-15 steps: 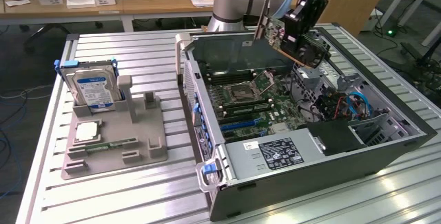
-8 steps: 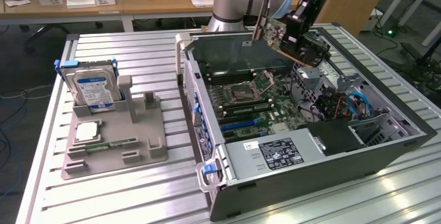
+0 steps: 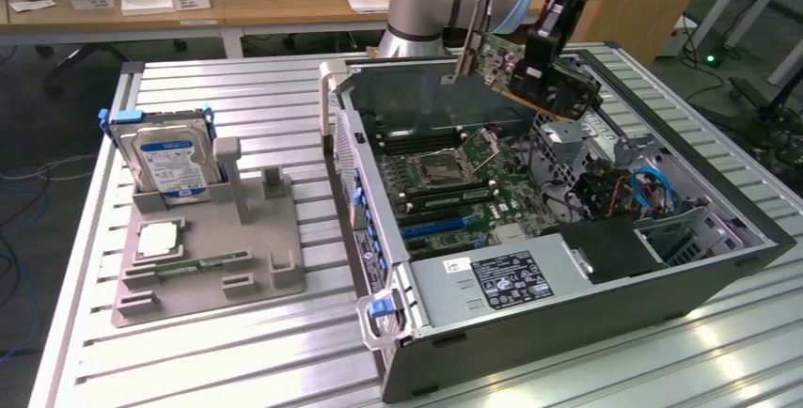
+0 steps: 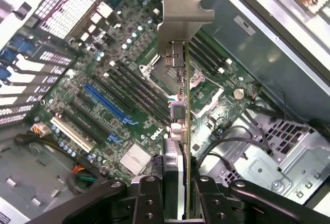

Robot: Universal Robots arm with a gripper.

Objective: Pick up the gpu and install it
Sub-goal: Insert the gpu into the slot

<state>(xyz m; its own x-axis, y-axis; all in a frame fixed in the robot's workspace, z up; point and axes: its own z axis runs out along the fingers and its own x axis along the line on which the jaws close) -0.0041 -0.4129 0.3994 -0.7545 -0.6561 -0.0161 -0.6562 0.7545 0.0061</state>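
Note:
The gpu point(image 3: 537, 77) hangs tilted in the air above the far end of the open computer case point(image 3: 540, 333), with my gripper point(image 3: 550, 51) shut on it from above. The card's green board, black cooler and silver end bracket all show. In the wrist view the gpu point(image 4: 180, 115) appears edge-on between my fingers point(image 4: 148, 198), its silver bracket point(image 4: 183, 12) pointing away. Beneath it lies the green motherboard point(image 4: 129, 95) with a long blue slot point(image 4: 109, 104) and black slots beside it. The card is well clear of the board, touching nothing.
On the exterior view's left a grey fixture point(image 3: 213, 239) holds a hard drive point(image 3: 173, 164), a processor chip point(image 3: 160, 239) and a RAM stick point(image 3: 201, 265). Inside the case are a power supply point(image 3: 502, 281), cables point(image 3: 627, 192) and a metal drive cage point(image 4: 273, 157). Case walls rise around the board.

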